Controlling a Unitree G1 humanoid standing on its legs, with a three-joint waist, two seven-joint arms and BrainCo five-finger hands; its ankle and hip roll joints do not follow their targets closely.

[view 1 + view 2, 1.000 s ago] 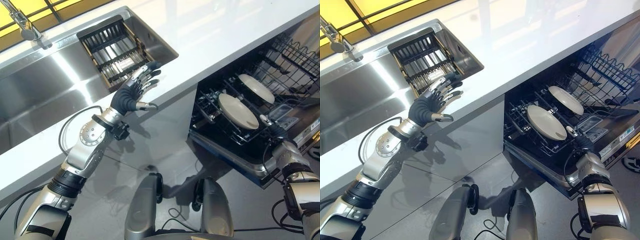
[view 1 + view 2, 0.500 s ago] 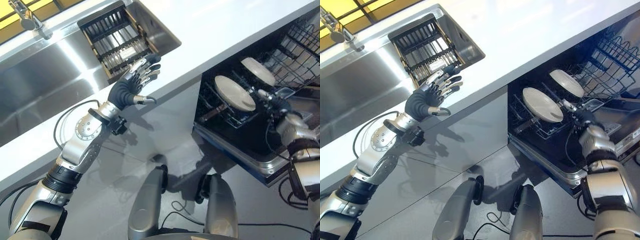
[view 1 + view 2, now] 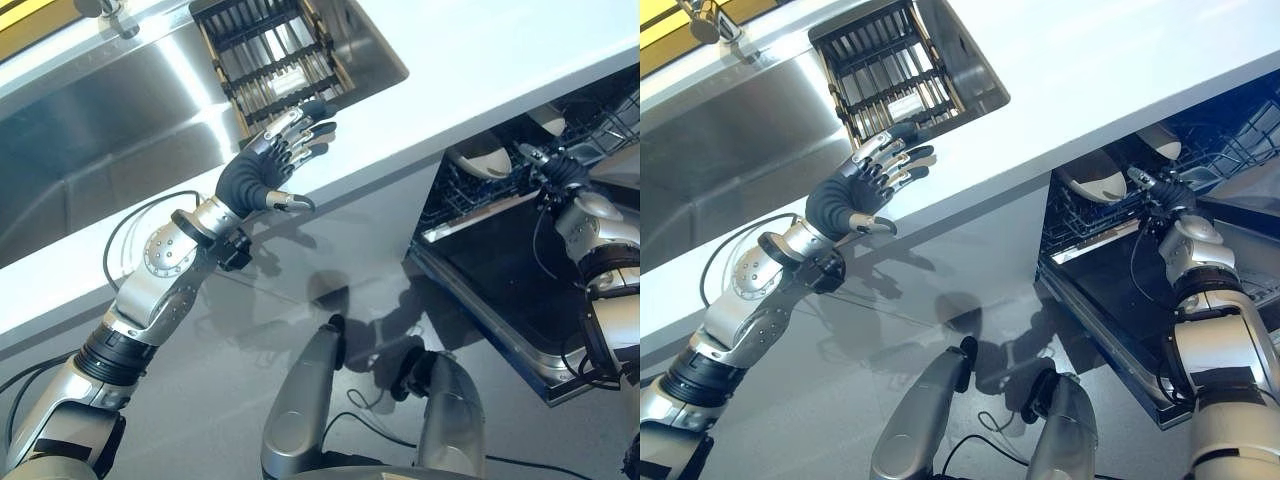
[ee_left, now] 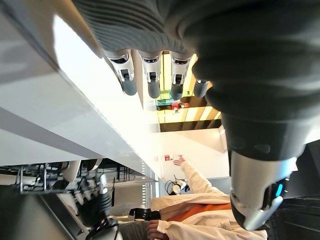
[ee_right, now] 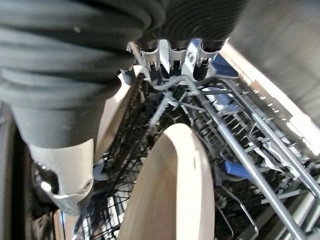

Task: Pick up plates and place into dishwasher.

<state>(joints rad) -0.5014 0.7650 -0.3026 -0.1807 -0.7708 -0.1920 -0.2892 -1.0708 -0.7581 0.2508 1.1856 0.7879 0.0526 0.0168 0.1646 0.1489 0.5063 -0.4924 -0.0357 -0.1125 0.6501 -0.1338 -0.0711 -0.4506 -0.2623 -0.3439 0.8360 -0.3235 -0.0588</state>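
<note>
Two plates stand in the dishwasher rack (image 5: 250,150): the near plate (image 3: 1095,180) and the far plate (image 3: 1160,142), both mostly tucked under the white counter (image 3: 480,90). My right hand (image 3: 1162,192) sits at the rack's front rim; in its wrist view the fingers (image 5: 172,57) are spread open against a grey rack wire, holding no plate.

Risk as I read it: pushing the rack crooked could rattle the near plate off its tines, or pinch the hand against the counter's underside, since headroom there looks slim. The lowered dishwasher door (image 3: 510,300) juts out below the arm, so elbow room is tight.

Left hand (image 3: 265,170) hovers with fingers spread over the counter edge beside the sink (image 3: 110,140) and its drain basket (image 3: 270,60), holding nothing; free room there.
</note>
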